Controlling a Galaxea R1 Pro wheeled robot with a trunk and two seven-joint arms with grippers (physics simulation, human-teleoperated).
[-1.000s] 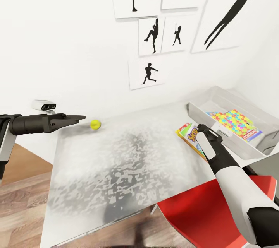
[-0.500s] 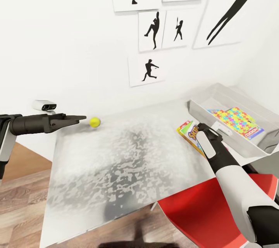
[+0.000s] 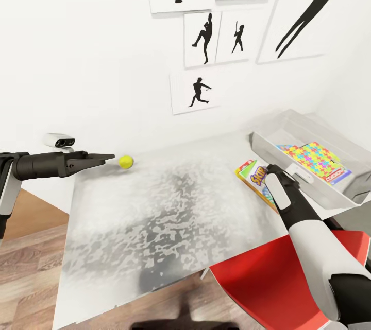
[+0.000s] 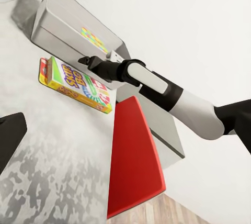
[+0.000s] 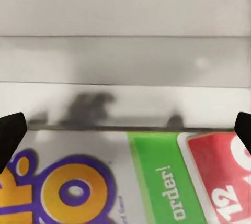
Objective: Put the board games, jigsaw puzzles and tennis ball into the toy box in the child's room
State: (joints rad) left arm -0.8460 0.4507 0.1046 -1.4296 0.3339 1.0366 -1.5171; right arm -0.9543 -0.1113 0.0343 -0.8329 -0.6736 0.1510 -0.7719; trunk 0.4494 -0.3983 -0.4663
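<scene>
Right claw [image 3: 271, 171] spread over Skip-Bo box [image 3: 253, 180], left claw [image 3: 105, 156] state unclear, jigsaw puzzles [image 3: 309, 157] inside toy box [image 3: 281, 152]

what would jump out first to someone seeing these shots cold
Probably the bright Skip-Bo box lying on the white table just outside the grey toy box, with the right gripper poised over it, jaws spread wide. Next, the small yellow-green ball near the table's far edge, beyond the left gripper.
</scene>
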